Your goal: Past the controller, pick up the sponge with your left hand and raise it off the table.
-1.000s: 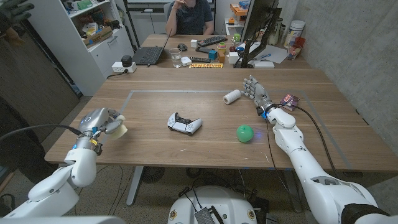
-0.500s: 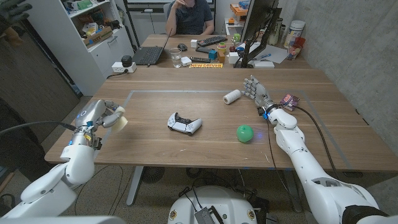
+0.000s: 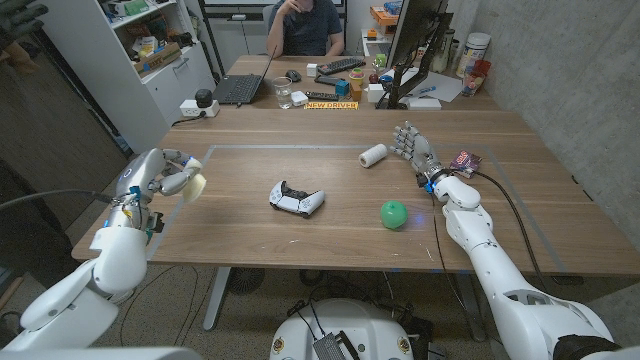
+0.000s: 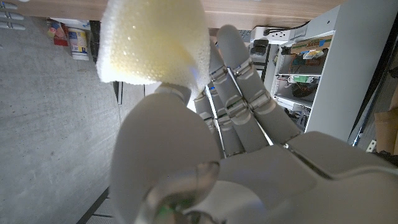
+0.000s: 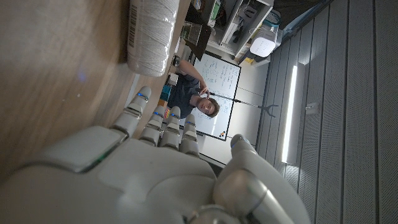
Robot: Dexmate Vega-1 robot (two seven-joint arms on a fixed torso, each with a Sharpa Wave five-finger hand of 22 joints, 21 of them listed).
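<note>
Sponge (image 3: 193, 186) sits higher than a second ago, pinched in the left hand (image 3: 168, 176) clear of the wooden table (image 3: 330, 225) at its left edge, the arm raised further than before. Controller (image 3: 297, 200), green ball (image 3: 394, 214) and white roll (image 3: 373, 155) have not moved. Right hand (image 3: 412, 147) holds nothing, fingers apart and level just beside the roll, unchanged. From the left wrist, the thumb and fingers (image 4: 239, 87) clamp the pale yellow foam, whose lower part is hidden behind them.
</note>
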